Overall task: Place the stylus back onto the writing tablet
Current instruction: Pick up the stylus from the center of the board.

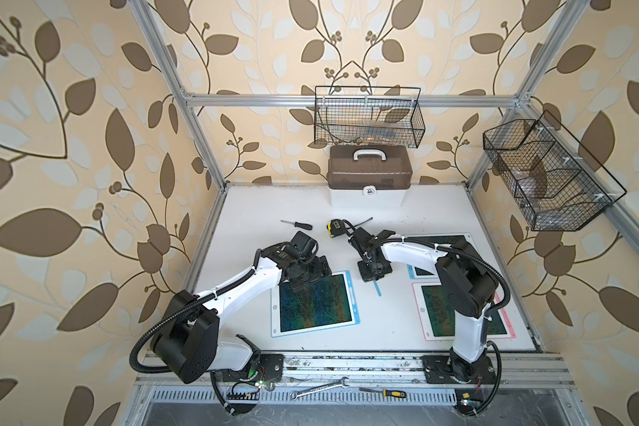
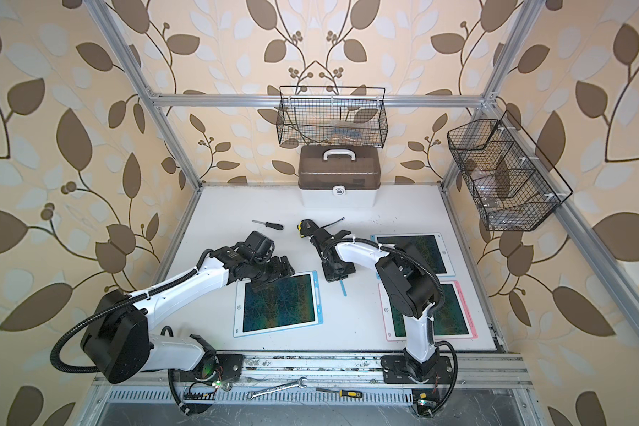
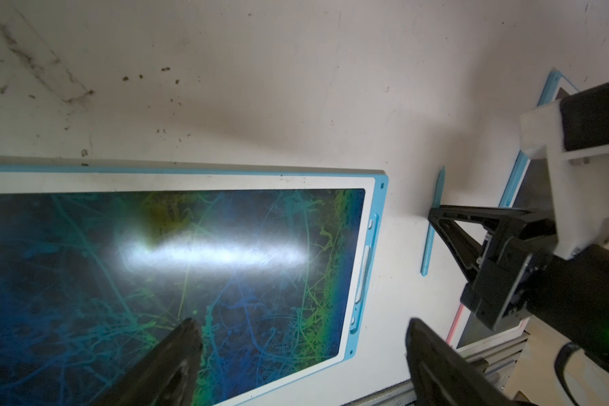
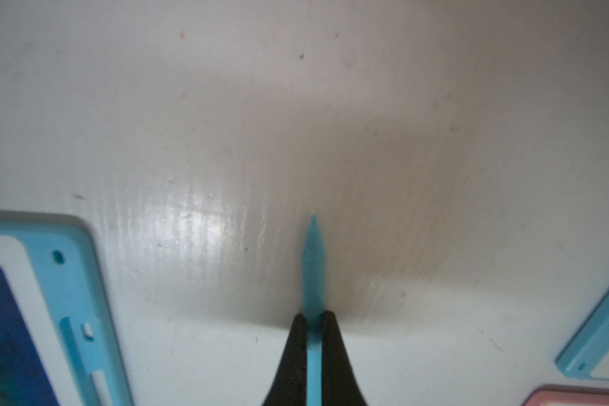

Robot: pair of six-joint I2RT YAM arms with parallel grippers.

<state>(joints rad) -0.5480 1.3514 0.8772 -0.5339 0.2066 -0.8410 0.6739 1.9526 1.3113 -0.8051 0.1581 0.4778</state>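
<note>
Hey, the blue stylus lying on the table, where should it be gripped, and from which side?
Take the blue stylus on its straight shaft, behind the tapered tip, from above, pinching across its narrow width. It lies flat on the table, so only its sides are reachable. The right gripper is shut on it that way.

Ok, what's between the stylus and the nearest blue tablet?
Only bare tabletop separates the stylus from the blue tablet, clearest in the left wrist view.
</note>
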